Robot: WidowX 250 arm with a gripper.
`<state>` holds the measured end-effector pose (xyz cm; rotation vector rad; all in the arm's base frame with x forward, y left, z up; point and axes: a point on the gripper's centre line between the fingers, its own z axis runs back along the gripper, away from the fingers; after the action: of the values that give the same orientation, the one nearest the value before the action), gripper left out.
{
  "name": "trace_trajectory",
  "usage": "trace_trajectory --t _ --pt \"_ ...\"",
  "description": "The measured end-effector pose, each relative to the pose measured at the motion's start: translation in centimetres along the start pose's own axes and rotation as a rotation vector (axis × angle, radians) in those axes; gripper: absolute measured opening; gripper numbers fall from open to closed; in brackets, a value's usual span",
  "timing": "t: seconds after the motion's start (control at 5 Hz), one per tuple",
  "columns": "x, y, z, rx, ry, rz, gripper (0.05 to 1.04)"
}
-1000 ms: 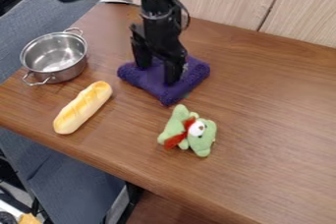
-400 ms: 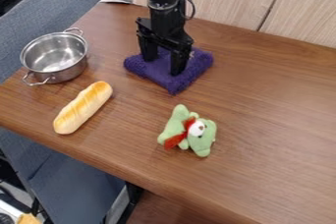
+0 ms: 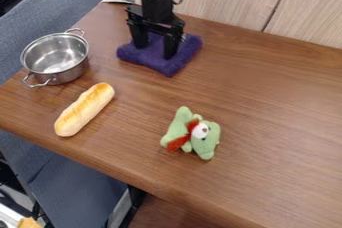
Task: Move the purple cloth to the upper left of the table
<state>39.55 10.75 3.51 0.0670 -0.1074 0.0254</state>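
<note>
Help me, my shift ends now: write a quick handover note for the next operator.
Gripper: open, fingers apart, down on the purple cloth.
Cloth: flat on the upper part of the table, to the right of the metal pot, short of the upper left corner.
Done: gripper is at the cloth.
Left: bring the cloth further up and left, probably by sliding it, then raise the gripper clear.
Mind the pot on the left; the bread loaf and green plush toy lie nearer the camera.
</note>
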Motion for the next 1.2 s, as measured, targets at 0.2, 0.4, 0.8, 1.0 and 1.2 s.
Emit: trace_trajectory --t 0.2,0.4,0.8,1.0,1.2 --pt "0.6 2.5 -0.1 0.032 0.016 0.084 1.0" --pt "0.8 5.3 0.0 0.061 0.018 0.172 1.0" --pt "1.2 8.9 -0.1 0.09 0.041 0.297 1.0" --pt "1.1 9.0 -0.1 0.078 0.04 0.298 1.0" --pt "1.0 8.3 0.1 0.052 0.025 0.28 1.0"
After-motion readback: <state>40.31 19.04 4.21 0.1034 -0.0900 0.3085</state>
